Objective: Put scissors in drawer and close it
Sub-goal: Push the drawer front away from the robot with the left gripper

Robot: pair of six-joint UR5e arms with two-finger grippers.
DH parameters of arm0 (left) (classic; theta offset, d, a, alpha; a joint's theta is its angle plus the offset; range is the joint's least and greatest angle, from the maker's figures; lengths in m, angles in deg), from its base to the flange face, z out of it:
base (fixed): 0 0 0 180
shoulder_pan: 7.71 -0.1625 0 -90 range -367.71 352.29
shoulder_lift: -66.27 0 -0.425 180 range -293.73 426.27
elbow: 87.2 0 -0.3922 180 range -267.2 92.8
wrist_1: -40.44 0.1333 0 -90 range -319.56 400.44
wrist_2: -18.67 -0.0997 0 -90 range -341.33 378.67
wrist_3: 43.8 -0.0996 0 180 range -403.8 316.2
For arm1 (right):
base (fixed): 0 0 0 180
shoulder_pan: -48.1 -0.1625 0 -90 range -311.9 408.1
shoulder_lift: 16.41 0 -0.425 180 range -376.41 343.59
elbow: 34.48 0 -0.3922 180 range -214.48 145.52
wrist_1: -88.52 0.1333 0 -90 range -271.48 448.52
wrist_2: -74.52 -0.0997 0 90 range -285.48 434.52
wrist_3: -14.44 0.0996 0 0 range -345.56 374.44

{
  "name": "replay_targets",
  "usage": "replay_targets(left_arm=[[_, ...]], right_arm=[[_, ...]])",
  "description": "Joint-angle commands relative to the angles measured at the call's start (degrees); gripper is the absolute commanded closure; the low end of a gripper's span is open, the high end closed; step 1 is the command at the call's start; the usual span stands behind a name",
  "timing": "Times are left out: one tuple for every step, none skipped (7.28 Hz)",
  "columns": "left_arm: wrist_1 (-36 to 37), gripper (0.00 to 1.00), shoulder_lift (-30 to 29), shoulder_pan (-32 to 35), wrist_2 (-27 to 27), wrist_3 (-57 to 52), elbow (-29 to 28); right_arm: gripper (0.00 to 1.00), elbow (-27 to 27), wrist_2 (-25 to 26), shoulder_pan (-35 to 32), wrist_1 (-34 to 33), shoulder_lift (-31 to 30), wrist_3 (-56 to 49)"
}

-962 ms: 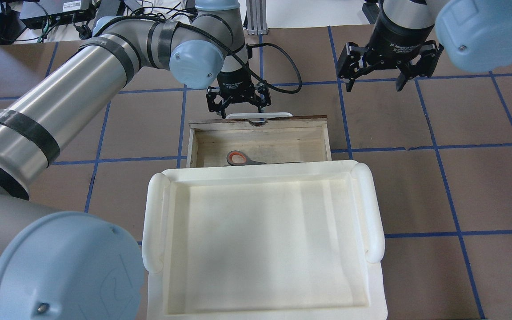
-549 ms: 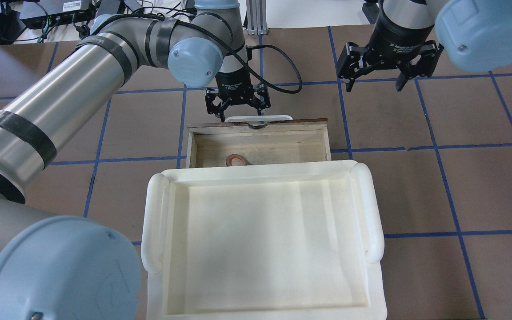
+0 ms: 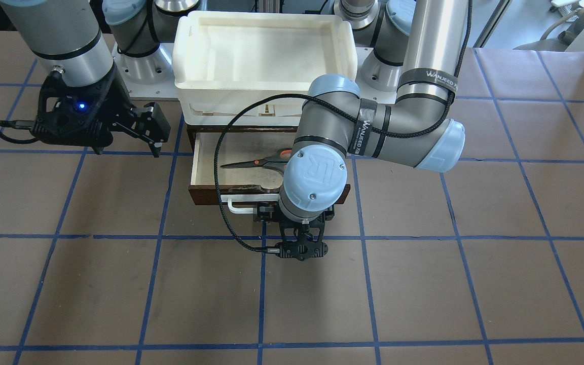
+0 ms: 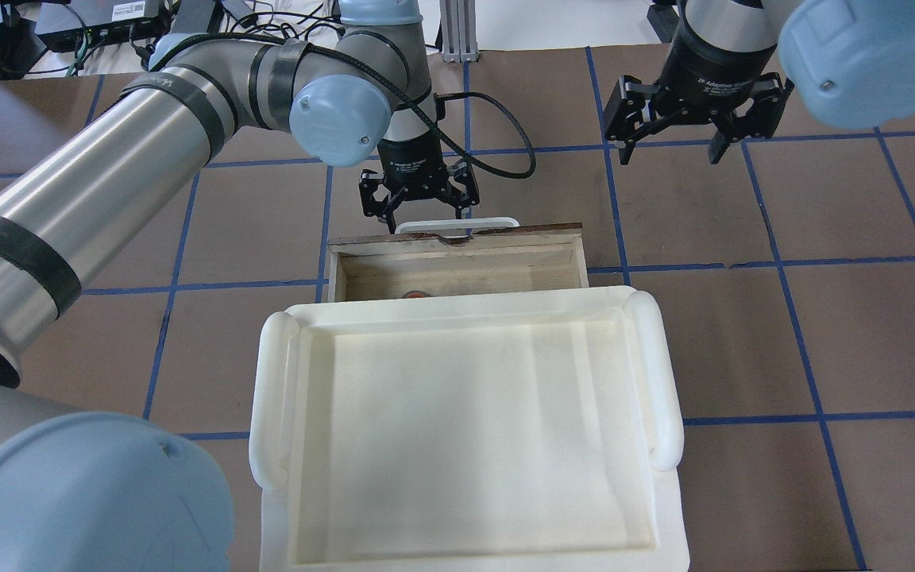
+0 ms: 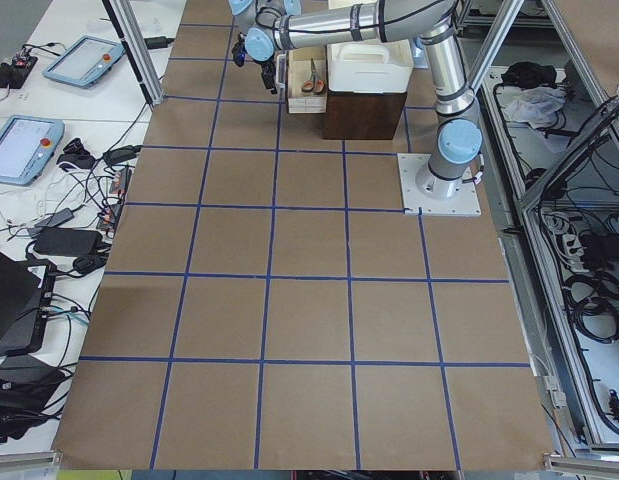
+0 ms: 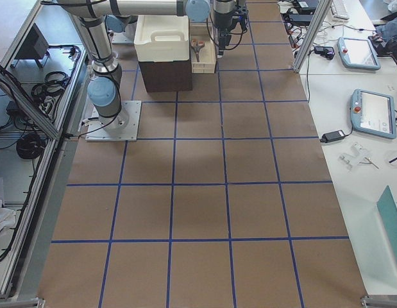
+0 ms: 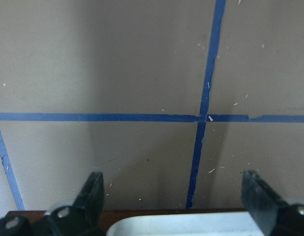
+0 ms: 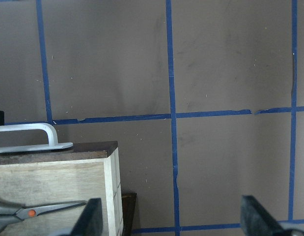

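Note:
The wooden drawer (image 4: 457, 240) stands partly open under the white tray, its dark front (image 3: 211, 195) and white bar handle (image 4: 457, 223) facing away from me. The scissors (image 3: 259, 161) lie flat inside on the pale floor. From overhead only an orange sliver of the scissors (image 4: 416, 294) shows; the right wrist view shows their blades (image 8: 39, 210). My left gripper (image 4: 419, 210) is open, pointing down at the handle, which sits between its fingers (image 7: 93, 196) at the bottom edge of the left wrist view. My right gripper (image 4: 669, 149) is open and empty, off to the drawer's side.
The white plastic tray (image 4: 271, 397) sits on the dark cabinet above the drawer and hides most of the drawer's inside from overhead. Brown table paper with blue tape lines (image 3: 261, 284) lies all around. Cables and devices (image 4: 68, 28) line the far edge.
The drawer has slid inward under the tray, with my open left gripper following at its handle. The scissors, plainly visible before, are now almost wholly hidden from overhead. The right arm has not moved.

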Motion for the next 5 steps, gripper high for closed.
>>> replay_targets(left_arm=[[0.0,0.00,1.3,0.0,0.0,0.0,1.9],[0.0,0.00,1.8,0.0,0.0,0.0,2.2],[-0.1,0.00,2.4,0.0,0.0,0.0,3.2],[-0.1,0.00,3.3,0.0,0.1,0.0,4.4],[-0.7,0.00,4.3,0.1,0.1,0.0,5.3]], right_arm=[[0.00,-0.1,0.0,0.0,0.0,-0.1,-0.1],[0.00,-0.4,0.0,-0.1,-0.1,-0.6,-0.3],[0.00,-1.0,0.0,0.0,-0.3,-0.7,-0.4],[0.00,-1.1,0.0,0.0,-0.8,-0.7,-0.5],[0.00,-1.1,0.0,0.0,-0.7,-0.8,-0.5]])
